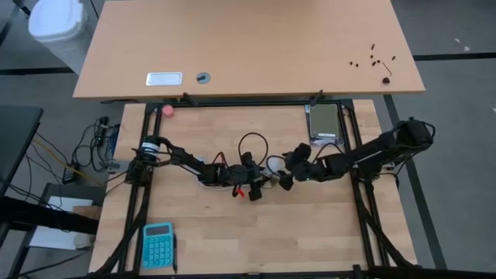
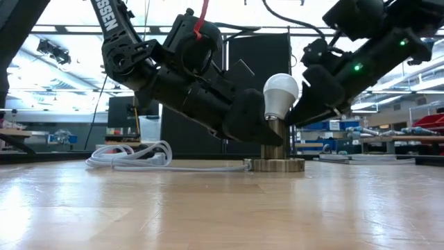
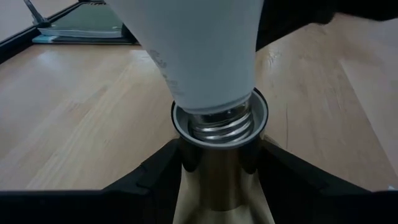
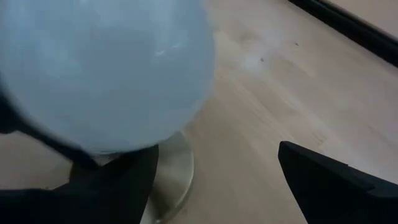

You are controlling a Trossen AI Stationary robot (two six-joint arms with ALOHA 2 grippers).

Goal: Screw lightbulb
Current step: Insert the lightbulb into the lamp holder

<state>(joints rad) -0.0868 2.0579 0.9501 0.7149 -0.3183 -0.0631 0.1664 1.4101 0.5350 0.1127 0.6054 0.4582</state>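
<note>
The left gripper (image 3: 217,165) pinches the brass socket stem (image 3: 221,186) between its dark fingers (image 3: 155,174), just under the collar where the lightbulb (image 2: 280,94) sits upright, its threaded base (image 3: 219,124) partly down in the socket. The right gripper (image 4: 214,174) hangs beside the bulb's globe, jaws spread wide and holding nothing. The socket's round base (image 2: 274,164) rests mid-table (image 1: 310,225), a white cord (image 2: 132,158) trailing away.
</note>
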